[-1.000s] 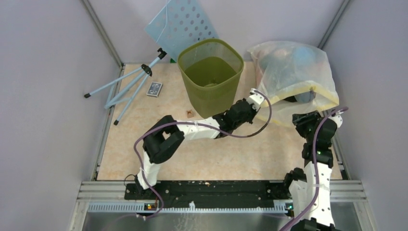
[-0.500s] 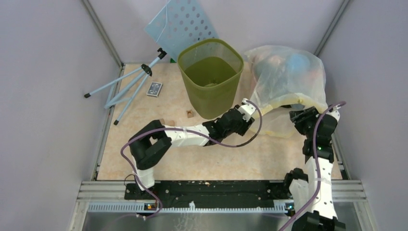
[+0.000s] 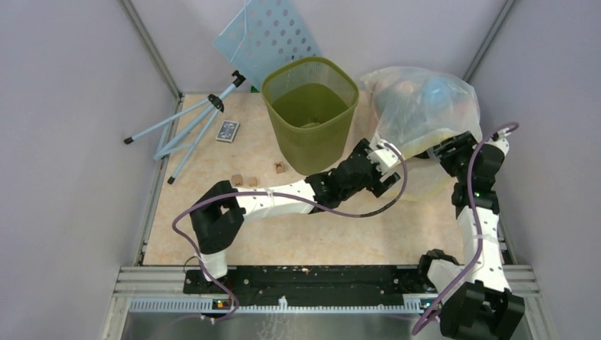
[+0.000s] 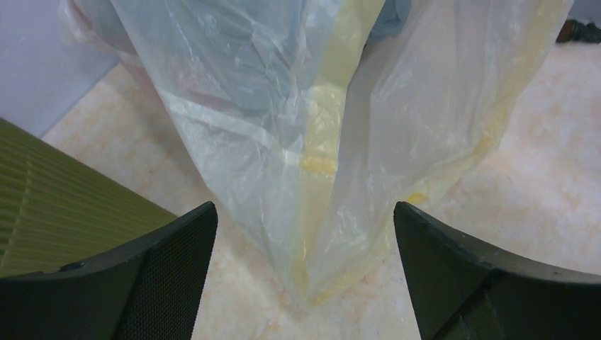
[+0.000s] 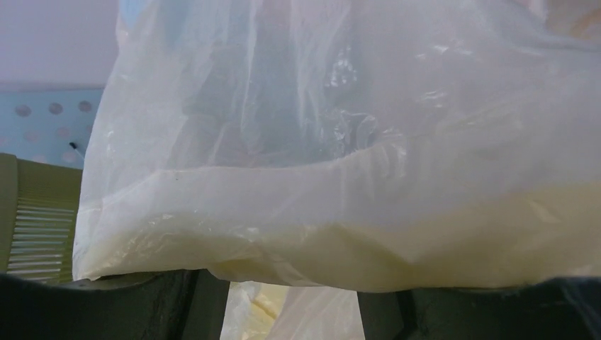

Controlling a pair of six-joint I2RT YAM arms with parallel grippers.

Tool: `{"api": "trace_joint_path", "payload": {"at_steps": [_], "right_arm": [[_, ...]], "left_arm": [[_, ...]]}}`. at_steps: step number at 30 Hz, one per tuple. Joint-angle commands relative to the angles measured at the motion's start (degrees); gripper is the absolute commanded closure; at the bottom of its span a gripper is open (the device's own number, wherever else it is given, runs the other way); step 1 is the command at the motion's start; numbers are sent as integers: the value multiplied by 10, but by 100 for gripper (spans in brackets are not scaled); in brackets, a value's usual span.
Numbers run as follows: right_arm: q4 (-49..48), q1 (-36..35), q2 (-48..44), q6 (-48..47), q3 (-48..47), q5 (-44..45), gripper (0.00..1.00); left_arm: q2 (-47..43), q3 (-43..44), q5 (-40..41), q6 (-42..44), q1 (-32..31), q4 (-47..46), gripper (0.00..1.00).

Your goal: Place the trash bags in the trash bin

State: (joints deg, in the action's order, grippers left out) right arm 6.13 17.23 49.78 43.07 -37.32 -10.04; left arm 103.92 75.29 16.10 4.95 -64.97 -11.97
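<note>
Grippers crowd a clear bag of colourful rubbish that stands on the mottled beige table, close beside the right wall of the olive-green trash bin. The left gripper hovers well above the table at the bag's near fold, jaws spread wide and gripping nothing. The right gripper sits under the bag's yellow-tinted hem with its jaws apart and film sagging across them, and its wrist view shows no pinch. The trash bag that the task names is this clear bag, in view to the right of the bin. The bin stands upright at the far middle of the table, its mesh-patterned walls tapering to the base. Its rounded-square mouth faces up, and its inside looks bare apart from a faint small shape on the floor. By this evidence putting the bag into the bin is not yet begun, and the work in hand looks like getting hold of the full bag to put it in. The next move would call for both grippers to go further in at the clear bag's mouth and grip it. A pale blue perforated board leans behind the bin.
</note>
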Motion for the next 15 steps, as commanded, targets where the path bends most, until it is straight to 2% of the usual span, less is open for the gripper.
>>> {"api": "trace_joint_path", "payload": {"at_steps": [1,6,15], "right_arm": [[-53,-37,22,4,-57,2,41],[-74,-72,43,17,-85,12,40],[-89,-72,66,21,-103,2,41]], "left_arm": [[43,72,-4,36,1,-15,1],[112,175,3,34,1,-17,1],[184,252,-23,-7,26,-58,1]]}}
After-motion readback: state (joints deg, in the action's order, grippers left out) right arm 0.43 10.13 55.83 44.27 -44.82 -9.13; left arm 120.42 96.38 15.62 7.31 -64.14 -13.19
